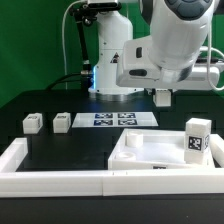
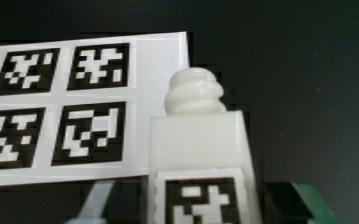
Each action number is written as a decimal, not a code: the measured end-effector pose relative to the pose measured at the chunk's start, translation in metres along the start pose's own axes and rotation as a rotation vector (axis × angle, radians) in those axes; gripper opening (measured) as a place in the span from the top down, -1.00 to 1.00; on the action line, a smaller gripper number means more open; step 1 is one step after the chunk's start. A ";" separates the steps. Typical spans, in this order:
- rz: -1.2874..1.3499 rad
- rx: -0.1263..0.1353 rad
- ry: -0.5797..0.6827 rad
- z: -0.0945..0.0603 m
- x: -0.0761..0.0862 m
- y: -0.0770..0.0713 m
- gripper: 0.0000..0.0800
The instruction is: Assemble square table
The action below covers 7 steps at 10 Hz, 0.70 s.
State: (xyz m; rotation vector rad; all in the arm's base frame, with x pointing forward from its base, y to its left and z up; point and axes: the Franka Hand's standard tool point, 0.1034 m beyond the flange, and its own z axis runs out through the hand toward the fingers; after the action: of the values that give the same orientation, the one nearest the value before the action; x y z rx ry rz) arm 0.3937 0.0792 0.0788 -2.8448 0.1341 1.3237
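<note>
Gripper (image 1: 163, 97) seemingly closed on a leg (image 2: 197, 140), held beside the marker board (image 1: 118, 119), well apart from the slab (image 1: 150, 156); a skewed or slipping hold risks the threaded tip (image 2: 195, 88) jamming on insertion.

On the black tabletop (image 1: 70, 142), one leg (image 1: 32, 123) and a second leg (image 1: 62, 121) sit near each other at the exterior view's left of the marker board (image 1: 117, 119), a third leg (image 1: 197, 140) stands upright on the slab (image 1: 158, 156), and the hand (image 1: 162, 97) hangs above.
</note>
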 end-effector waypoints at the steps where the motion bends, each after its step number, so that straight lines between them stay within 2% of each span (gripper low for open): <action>1: -0.004 0.005 0.064 -0.004 0.007 -0.002 0.28; 2: -0.019 0.015 0.157 -0.006 0.013 -0.001 0.28; 3: -0.040 0.024 0.213 -0.002 0.020 0.008 0.28; 5: -0.049 0.045 0.308 -0.027 0.027 0.020 0.28; 7: -0.051 0.062 0.427 -0.054 0.029 0.022 0.28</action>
State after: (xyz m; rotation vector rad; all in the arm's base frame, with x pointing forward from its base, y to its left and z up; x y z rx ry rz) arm 0.4520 0.0532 0.0922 -3.0062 0.0986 0.6729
